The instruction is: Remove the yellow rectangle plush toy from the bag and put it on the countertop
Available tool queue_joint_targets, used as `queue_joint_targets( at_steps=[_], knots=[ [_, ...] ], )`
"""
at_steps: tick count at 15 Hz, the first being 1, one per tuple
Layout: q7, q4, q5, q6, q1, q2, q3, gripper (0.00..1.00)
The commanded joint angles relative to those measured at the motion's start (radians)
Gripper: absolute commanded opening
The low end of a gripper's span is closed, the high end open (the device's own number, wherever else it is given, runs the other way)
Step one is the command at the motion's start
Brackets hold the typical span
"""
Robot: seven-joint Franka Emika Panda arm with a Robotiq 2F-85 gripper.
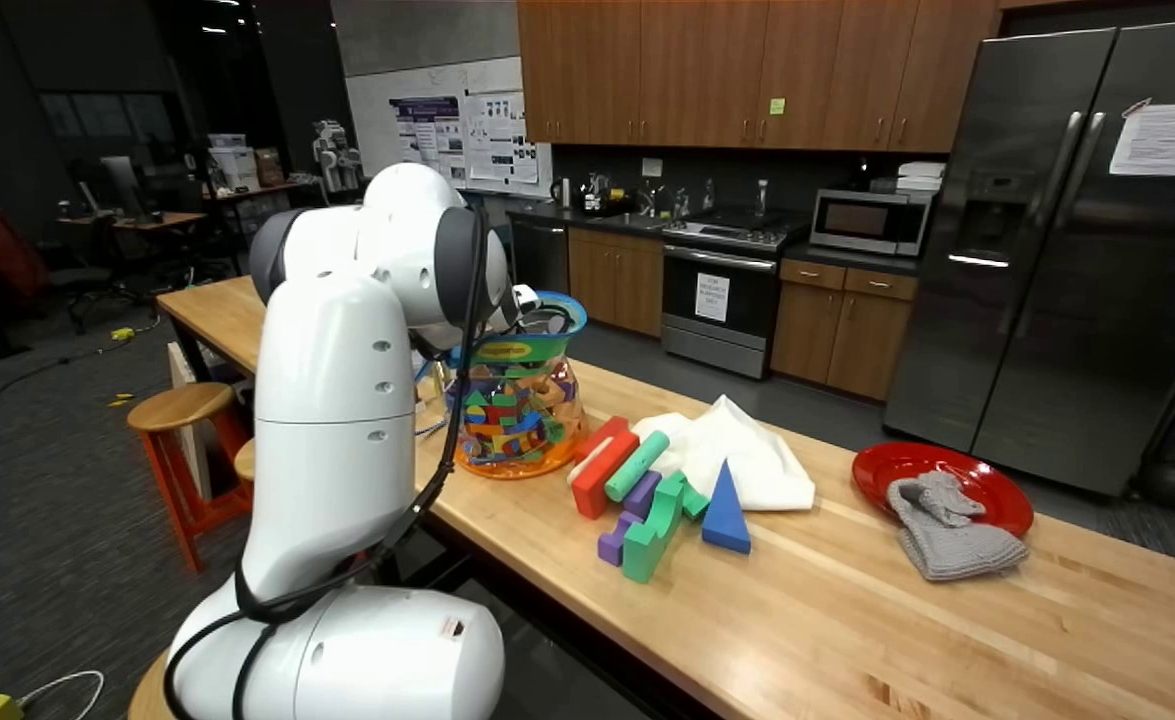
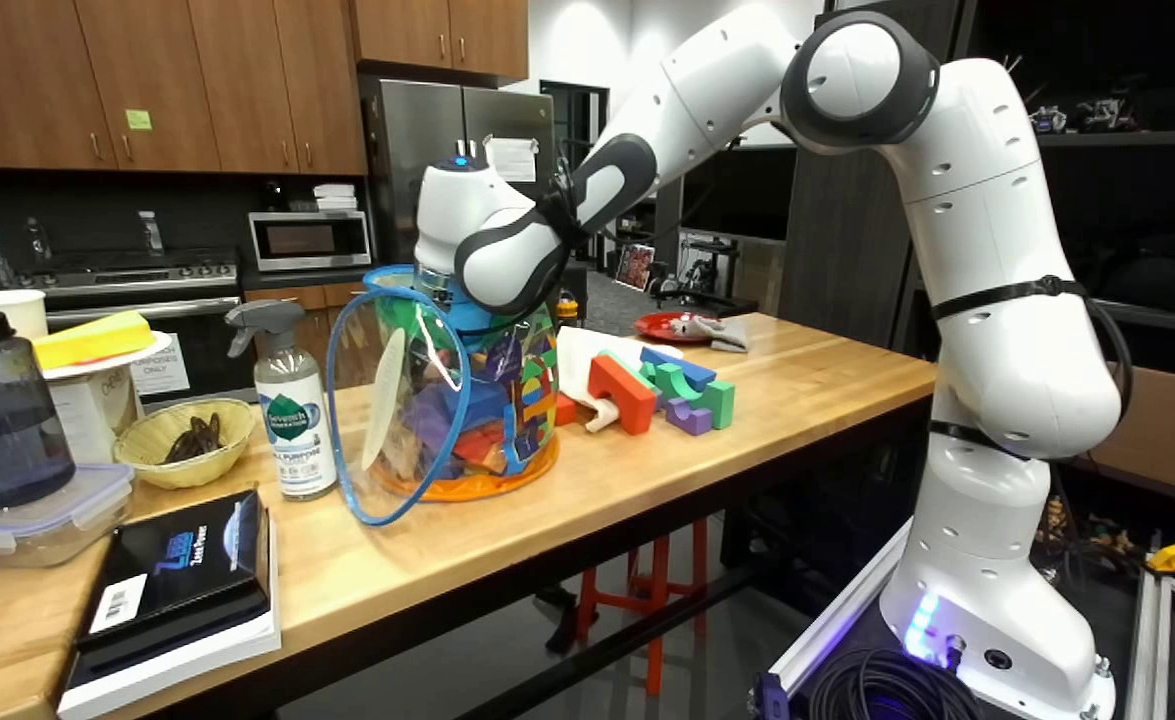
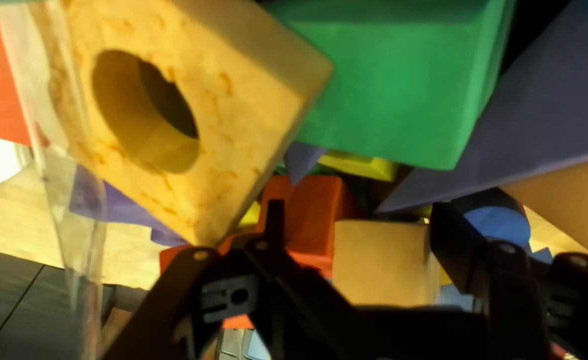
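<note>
The see-through bag point(image 1: 519, 348) stands on the wooden countertop point(image 1: 827, 610), full of multicoloured blocks. It also shows in an exterior view point(image 2: 477, 487), its clear blue-rimmed lid point(image 2: 334, 400) hanging open. My hand reaches down into the bag from above. In the wrist view my gripper point(image 3: 358, 205) is open among the blocks. A plain tan-yellow oblong block point(image 3: 381, 262), apparently the yellow rectangle plush toy, lies between the fingers. It is close to the right finger, with a gap to the left finger. Contact with the right finger cannot be told. Its lower part is hidden.
In the wrist view a yellow block with a hole point(image 3: 243, 120), a green block point(image 3: 389, 100) and a purple block point(image 3: 539, 105) crowd the jaws. Loose blocks point(image 1: 652, 525) and a white cloth point(image 1: 747, 460) lie beside the bag. A spray bottle point(image 2: 294, 425) stands near the lid.
</note>
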Motion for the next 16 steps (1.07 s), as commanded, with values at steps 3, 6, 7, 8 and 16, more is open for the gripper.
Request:
queue_joint_targets(
  at_steps=[3, 6, 7, 8, 16],
  knots=[
    [-0.050, -0.026, 0.032, 0.006, -0.010, -0.017, 0.000, 0.42],
    [-0.099, -0.029, 0.056, -0.013, -0.022, -0.034, 0.006, 0.37],
    [-0.112, -0.030, 0.058, -0.018, -0.024, -0.041, 0.004, 0.36],
    [-0.124, -0.032, 0.058, -0.022, -0.026, -0.048, 0.002, 0.34],
    [-0.184, -0.036, 0.051, -0.055, -0.053, -0.097, 0.000, 0.12]
  ],
)
